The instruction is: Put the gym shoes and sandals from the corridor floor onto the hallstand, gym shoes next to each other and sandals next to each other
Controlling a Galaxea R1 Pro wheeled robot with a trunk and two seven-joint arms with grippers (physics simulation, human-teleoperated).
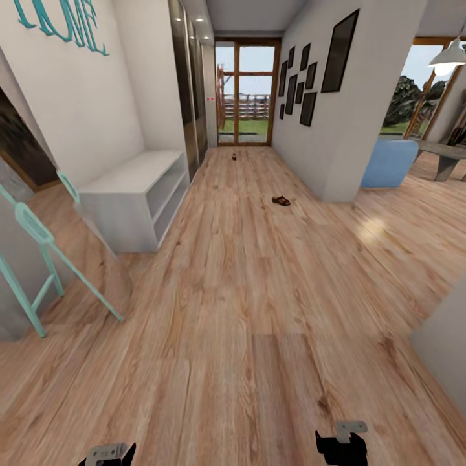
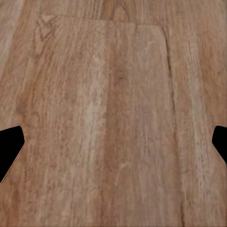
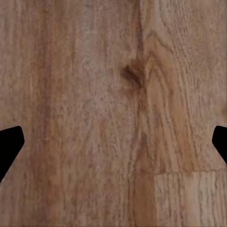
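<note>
One sandal (image 1: 281, 200) lies crosswise on the floor (image 1: 246, 310); both pincers gape empty.

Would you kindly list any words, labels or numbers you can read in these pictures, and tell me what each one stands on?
"OME": large teal script letters on the white wall above the pale bench unit; the top and the start of the word are cut off by the picture's edge.
The dark framed pictures on the right-hand wall: no text can be made out at this size.
Nothing else is readable.
</note>
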